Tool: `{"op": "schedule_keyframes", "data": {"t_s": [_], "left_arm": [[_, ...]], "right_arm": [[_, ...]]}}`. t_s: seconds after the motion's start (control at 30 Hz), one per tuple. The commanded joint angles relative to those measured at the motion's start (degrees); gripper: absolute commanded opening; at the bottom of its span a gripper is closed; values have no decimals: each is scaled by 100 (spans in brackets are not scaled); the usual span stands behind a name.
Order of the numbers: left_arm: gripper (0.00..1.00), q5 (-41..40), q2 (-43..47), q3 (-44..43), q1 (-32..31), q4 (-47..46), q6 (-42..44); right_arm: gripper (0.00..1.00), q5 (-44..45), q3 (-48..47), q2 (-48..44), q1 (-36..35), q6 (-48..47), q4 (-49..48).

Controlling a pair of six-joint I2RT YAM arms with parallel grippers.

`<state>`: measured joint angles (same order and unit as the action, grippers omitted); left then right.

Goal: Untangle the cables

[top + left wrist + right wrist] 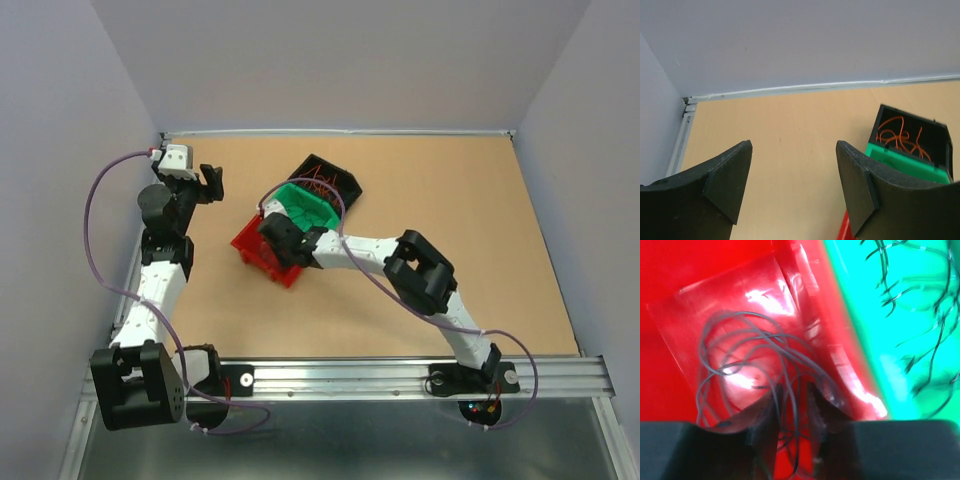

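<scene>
Three bins are sitting in a diagonal row mid-desk, touching: black bin farthest, green bin in the middle, red bin nearest the arms.

The cables are lying split across all three bins. Grey wires are looping in the red bin, dark wires are curling in the green one, and orange-red wires are coiling in the black one. All are curly w/ no single long axis. The grey loops are running from the R fingertips toward the bin's far wall in the right wrist view. The red bin floor is looking glossy under them; can't tell if that is film or glare.

R end effector is reaching down into the red bin w/ jaws narrow, a slim gap showing. A few grey strands are passing through the gap; can't tell if any is pinched. From the top view the R wrist is covering part of the red bin. A purple arm cable is arcing over the green and black bins, blocking some of the wires.

L end effector is hanging wide and holding nothing, over bare desk near the far L corner. It is well apart from the bins and facing the back wall.

A metal rail is running along the near edge w/ both arm bases on it.
</scene>
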<state>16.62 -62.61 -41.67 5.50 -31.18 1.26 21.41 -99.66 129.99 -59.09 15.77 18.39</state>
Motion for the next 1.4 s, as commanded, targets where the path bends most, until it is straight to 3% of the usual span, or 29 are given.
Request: {"op": "schedule_keyframes", "data": {"t_s": [0.0, 0.2, 0.27, 0.4, 0.57, 0.67, 0.77, 0.87, 0.97, 1.13, 1.37], "left_arm": [[79, -264, -181, -139, -233, -310, 278], [79, -203, -199, -96, -304, -336, 366], [79, -186, -199, -69, -356, -380, 402], [80, -212, -304, -43, -488, -407, 489], [80, -265, -322, 10, -541, -424, 577], [80, -186, -121, 229, -532, -608, 630], [81, -116, 335, 588, -532, -950, 648], [81, -71, 748, 896, -532, -1240, 648], [81, -159, 1083, 1178, -541, -1539, 595], [80, -317, 1725, 1618, -532, -1927, 569], [78, -318, 1823, 1732, -532, -2015, 586]], "right_arm": [[39, -328, 490, -640, 161, -126, -352], [63, -436, 1236, -1837, 152, -337, -1152], [73, -339, 1860, -2635, 161, -425, -1399], [84, -190, 2625, -3997, 161, -452, -1593], [86, 450, 3451, -5683, 161, -408, -1611], [86, 1460, 4180, -6379, 161, -364, -1830], [88, 2638, 5173, -7362, 178, -381, -3082], [97, 3255, 6053, -7664, 170, -557, -4225], [98, 3694, 6423, -7735, 170, -733, -4835], [100, 3890, 6336, -7778, 170, -733, -4907], [100, 3906, 6494, -8191, 170, -654, -4986]]}}
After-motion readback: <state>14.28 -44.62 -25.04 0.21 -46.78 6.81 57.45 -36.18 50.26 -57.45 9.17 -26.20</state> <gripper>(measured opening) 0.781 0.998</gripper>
